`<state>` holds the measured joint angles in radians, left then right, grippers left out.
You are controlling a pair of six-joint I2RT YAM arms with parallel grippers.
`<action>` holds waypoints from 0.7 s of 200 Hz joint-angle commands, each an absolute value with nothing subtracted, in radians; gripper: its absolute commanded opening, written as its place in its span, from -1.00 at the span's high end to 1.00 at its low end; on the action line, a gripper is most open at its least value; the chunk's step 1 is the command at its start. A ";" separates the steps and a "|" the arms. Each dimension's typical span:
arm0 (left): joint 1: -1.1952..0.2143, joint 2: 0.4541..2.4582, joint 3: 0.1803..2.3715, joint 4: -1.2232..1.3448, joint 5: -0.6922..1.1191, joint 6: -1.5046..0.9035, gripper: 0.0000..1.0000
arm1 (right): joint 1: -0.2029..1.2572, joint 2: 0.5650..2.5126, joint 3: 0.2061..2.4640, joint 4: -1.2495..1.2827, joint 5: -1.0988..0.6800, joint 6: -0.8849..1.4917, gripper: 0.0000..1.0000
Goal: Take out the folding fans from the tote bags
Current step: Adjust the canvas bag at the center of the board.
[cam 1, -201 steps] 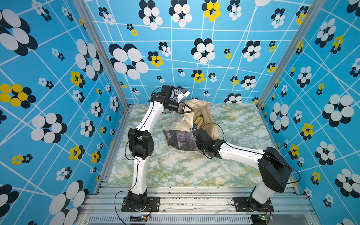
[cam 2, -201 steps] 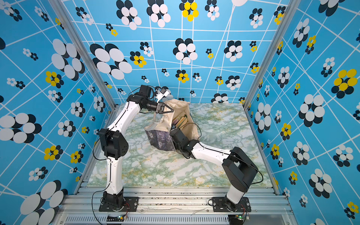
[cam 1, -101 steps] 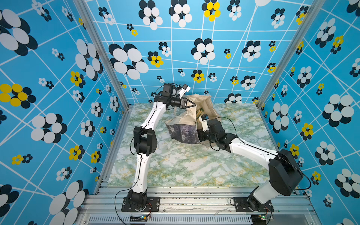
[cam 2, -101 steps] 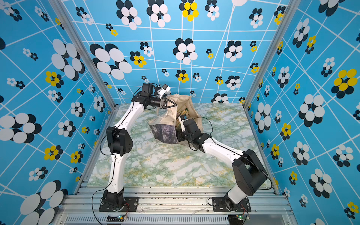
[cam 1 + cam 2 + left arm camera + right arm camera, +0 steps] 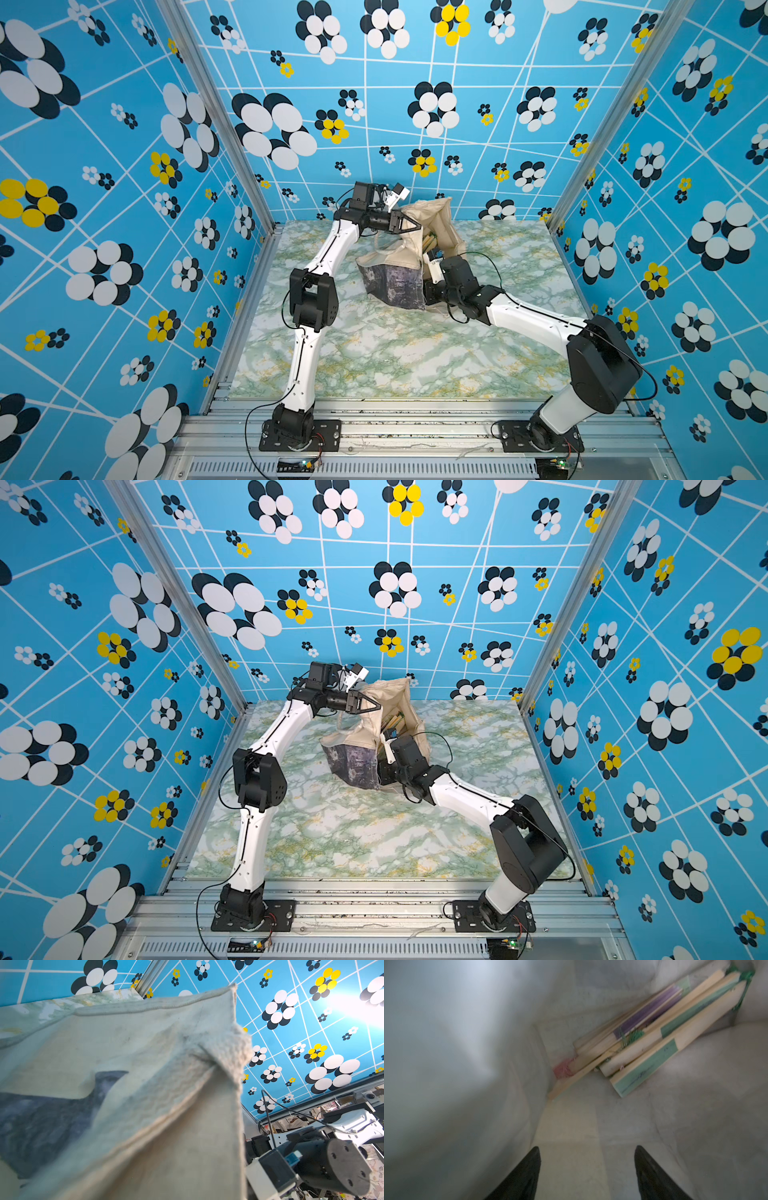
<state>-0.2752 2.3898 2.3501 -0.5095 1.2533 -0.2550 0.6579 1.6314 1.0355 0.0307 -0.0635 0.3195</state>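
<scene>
Fans beyond parted right fingers, not touching.

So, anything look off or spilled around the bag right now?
Nothing looks spilled or damaged. The tote bag sags crumpled and lopsided, hung by its rim from the left gripper. Inside, the folding fans lie in an uneven heap in one corner, and the open right gripper is short of them.

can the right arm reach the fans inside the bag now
Probably yes. The right gripper is inside the tote bag, jaws open, with only bare canvas between it and the folding fans piled in a corner; the left gripper seems to hold the rim up.
</scene>
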 commanded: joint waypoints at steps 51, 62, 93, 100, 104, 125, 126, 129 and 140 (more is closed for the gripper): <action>-0.287 2.249 2.358 -0.977 1.081 -0.026 0.34 | 0.670 1.716 1.006 0.080 -0.094 0.345 -0.45; -0.290 2.241 2.358 -1.023 1.068 -0.015 0.30 | 0.671 1.722 1.010 0.081 -0.092 0.345 -0.45; -0.317 2.220 2.362 -1.124 1.046 0.018 0.30 | 0.673 1.740 1.041 0.075 -0.080 0.341 -0.45; -0.323 2.218 2.367 -1.142 1.037 0.022 0.30 | 0.674 1.745 1.052 0.068 -0.074 0.339 -0.44; -0.327 2.215 2.371 -1.152 1.030 0.024 0.30 | 0.673 1.749 1.058 0.063 -0.073 0.337 -0.44; -0.337 2.215 2.399 -1.191 1.017 0.016 0.30 | 0.673 1.763 1.086 0.051 -0.060 0.331 -0.44; -0.338 2.215 2.401 -1.192 1.017 0.017 0.30 | 0.673 1.764 1.087 0.051 -0.060 0.331 -0.44; -0.339 2.216 2.405 -1.198 1.017 0.015 0.30 | 0.673 1.765 1.090 0.051 -0.060 0.329 -0.44; -0.344 2.218 2.421 -1.221 1.004 0.014 0.30 | 0.673 1.770 1.099 0.051 -0.061 0.326 -0.44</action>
<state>-0.3290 2.2494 2.3737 -1.1034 1.0382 -0.0128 0.6651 1.7573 1.0489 0.0566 -0.0734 0.3328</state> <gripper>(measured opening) 0.349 0.721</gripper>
